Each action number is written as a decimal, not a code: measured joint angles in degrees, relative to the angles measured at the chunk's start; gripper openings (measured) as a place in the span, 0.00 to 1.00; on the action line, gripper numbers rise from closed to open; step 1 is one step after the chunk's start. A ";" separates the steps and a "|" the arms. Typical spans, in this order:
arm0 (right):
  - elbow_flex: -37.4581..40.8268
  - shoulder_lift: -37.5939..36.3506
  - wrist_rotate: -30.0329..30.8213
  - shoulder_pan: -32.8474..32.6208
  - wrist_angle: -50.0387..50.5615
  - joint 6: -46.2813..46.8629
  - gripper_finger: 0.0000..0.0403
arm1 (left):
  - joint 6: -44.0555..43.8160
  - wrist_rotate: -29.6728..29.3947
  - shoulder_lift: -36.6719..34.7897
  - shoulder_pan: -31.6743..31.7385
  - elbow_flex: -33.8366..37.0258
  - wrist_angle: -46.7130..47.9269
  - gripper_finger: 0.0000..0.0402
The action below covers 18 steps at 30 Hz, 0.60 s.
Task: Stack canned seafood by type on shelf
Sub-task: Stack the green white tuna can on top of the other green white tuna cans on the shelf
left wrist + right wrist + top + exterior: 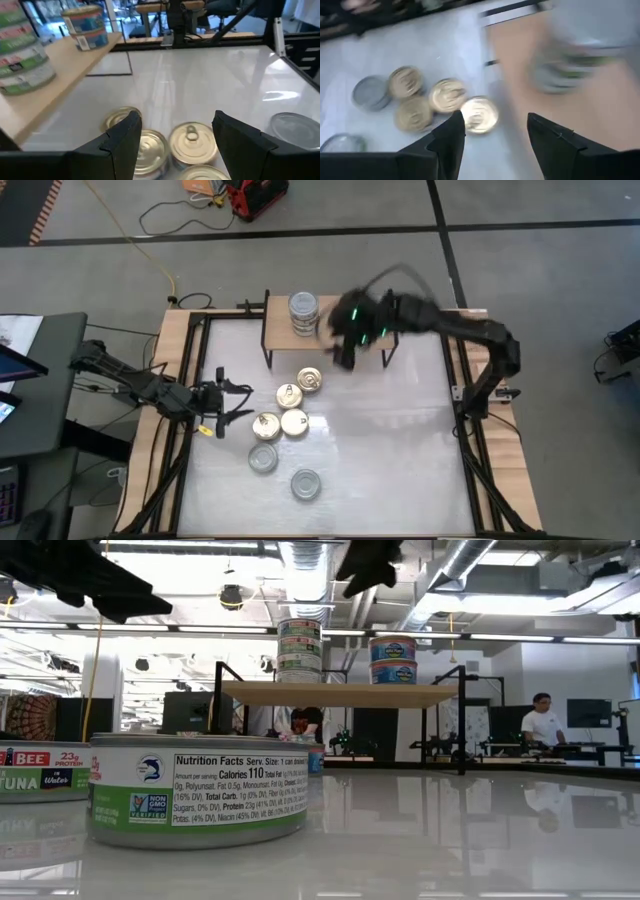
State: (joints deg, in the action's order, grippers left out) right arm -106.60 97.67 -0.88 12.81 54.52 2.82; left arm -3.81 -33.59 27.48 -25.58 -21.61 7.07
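The shelf point(330, 332) stands at the table's far side. On it are a stack of green-labelled tins point(300, 648) and a shorter stack of blue-labelled tins point(392, 659). Several gold-lidded tins point(290, 395) and two silver-lidded tins point(263, 458) sit on their bases on the white tabletop. My right gripper point(495, 120) hovers open by the shelf's near edge point(343, 358), above the table, holding nothing. My left gripper point(176, 120) waits open at the table's left side point(240, 402), pointing at the gold-lidded tins point(192, 142) without touching them.
A green-labelled tin point(200, 788) and part of a tuna tin point(40, 772) stand close to the low camera. The table has a raised black frame point(175, 380). Bare white tabletop point(400, 440) lies right of the loose tins. A person point(545, 725) sits in the room beyond.
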 joint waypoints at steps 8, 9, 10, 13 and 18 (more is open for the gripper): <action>13.13 1.02 9.33 -15.90 -14.40 0.73 0.59 | -9.12 7.41 3.29 0.02 -0.02 1.66 0.58; 14.78 1.02 9.83 -17.47 -16.49 1.83 0.59 | -9.93 9.01 3.84 0.02 -0.02 1.76 0.58; 16.59 1.02 10.00 -18.87 -19.46 3.06 0.59 | -10.67 10.74 4.32 0.02 -0.02 1.85 0.58; 21.47 0.98 10.00 -22.82 -25.14 7.17 0.59 | -12.61 14.32 5.96 -0.01 -0.02 2.21 0.58; 29.07 2.36 9.98 -27.71 -36.18 18.66 0.59 | -14.81 13.33 8.62 -0.01 -0.02 1.88 0.58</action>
State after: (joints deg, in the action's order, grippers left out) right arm -77.53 100.03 9.10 -14.90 18.34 21.48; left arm -18.61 -20.26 36.10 -25.58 -21.63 8.95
